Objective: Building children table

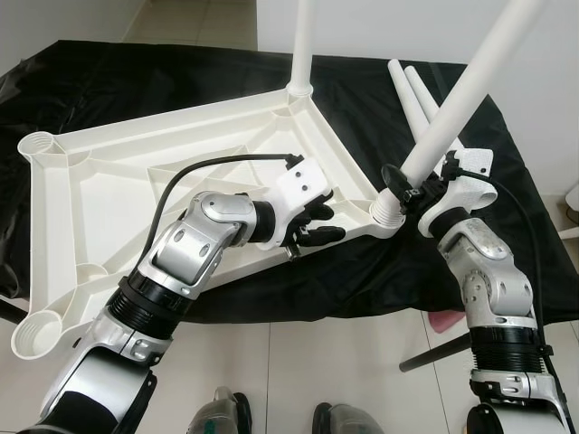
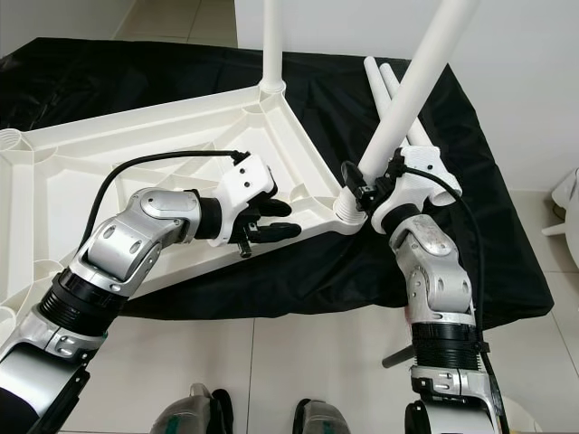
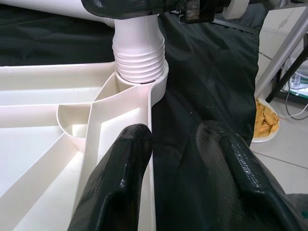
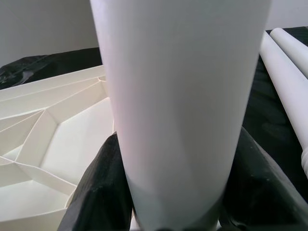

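The right gripper (image 1: 409, 192) is clamping its two black fingers around one tilted white plastic table leg (image 1: 457, 98) seated in a corner socket (image 1: 387, 212). The left gripper (image 1: 318, 226), fingers apart, is straddling the rim of the upturned white plastic tabletop (image 1: 118, 181) lying on black cloth (image 1: 362, 262). One upright leg (image 1: 303, 45) is standing in the far corner; two spare legs (image 1: 412, 90) are lying beside it.

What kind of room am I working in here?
Probably a room in a home, used as an assembly spot. Tiled floor, plain white wall, and a black cloth spread under the upturned white tabletop. The right gripper holds a leg at its corner socket.
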You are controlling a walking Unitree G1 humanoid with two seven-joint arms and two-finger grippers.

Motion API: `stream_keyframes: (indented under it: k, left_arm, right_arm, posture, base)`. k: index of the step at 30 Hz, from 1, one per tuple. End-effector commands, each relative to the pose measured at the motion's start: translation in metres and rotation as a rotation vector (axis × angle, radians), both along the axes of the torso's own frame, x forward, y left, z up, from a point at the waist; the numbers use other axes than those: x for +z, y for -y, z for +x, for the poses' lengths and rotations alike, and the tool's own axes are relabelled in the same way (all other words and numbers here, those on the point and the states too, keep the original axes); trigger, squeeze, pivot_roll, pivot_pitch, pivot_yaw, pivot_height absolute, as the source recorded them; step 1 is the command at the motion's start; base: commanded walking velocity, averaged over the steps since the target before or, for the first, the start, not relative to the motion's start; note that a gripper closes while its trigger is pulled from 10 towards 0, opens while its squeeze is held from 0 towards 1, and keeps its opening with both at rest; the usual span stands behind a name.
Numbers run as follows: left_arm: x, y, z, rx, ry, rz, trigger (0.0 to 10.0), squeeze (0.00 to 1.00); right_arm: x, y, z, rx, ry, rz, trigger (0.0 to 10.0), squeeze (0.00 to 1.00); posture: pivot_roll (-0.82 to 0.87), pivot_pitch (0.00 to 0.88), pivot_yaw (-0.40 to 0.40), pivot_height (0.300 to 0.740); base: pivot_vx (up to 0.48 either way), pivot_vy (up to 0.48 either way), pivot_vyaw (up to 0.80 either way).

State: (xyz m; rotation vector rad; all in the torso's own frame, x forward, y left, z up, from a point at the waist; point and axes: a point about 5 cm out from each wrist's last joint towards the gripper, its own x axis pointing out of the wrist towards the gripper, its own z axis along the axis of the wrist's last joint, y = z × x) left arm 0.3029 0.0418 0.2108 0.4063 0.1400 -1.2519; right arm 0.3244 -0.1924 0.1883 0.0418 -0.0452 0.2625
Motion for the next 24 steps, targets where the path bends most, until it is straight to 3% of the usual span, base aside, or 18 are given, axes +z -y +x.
stream_keyframes:
  k: [1,8,24]
  left_arm:
    - [0.001,-0.002,-0.001,0.036,0.02,0.001,10.0,0.0]
    - [0.0,-0.002,-0.001,0.037,0.021,0.0,10.0,0.0]
    - [0.002,-0.004,0.0,0.041,0.023,0.003,10.0,0.0]
  right_arm:
    - [-0.059,0.008,-0.008,-0.058,-0.279,-0.049,10.0,0.0]
    - [-0.061,0.002,-0.012,-0.035,-0.239,-0.164,10.0,0.0]
    - [-0.069,-0.007,-0.023,0.025,-0.221,-0.159,10.0,0.0]
  posture:
    - [-0.01,0.139,0.016,0.74]
    - [-0.01,0.136,0.013,0.74]
    - [-0.01,0.144,0.021,0.74]
  base:
    - [0.0,0.0,0.0]
    - [0.0,0.0,0.0]
    - [0.0,0.0,0.0]
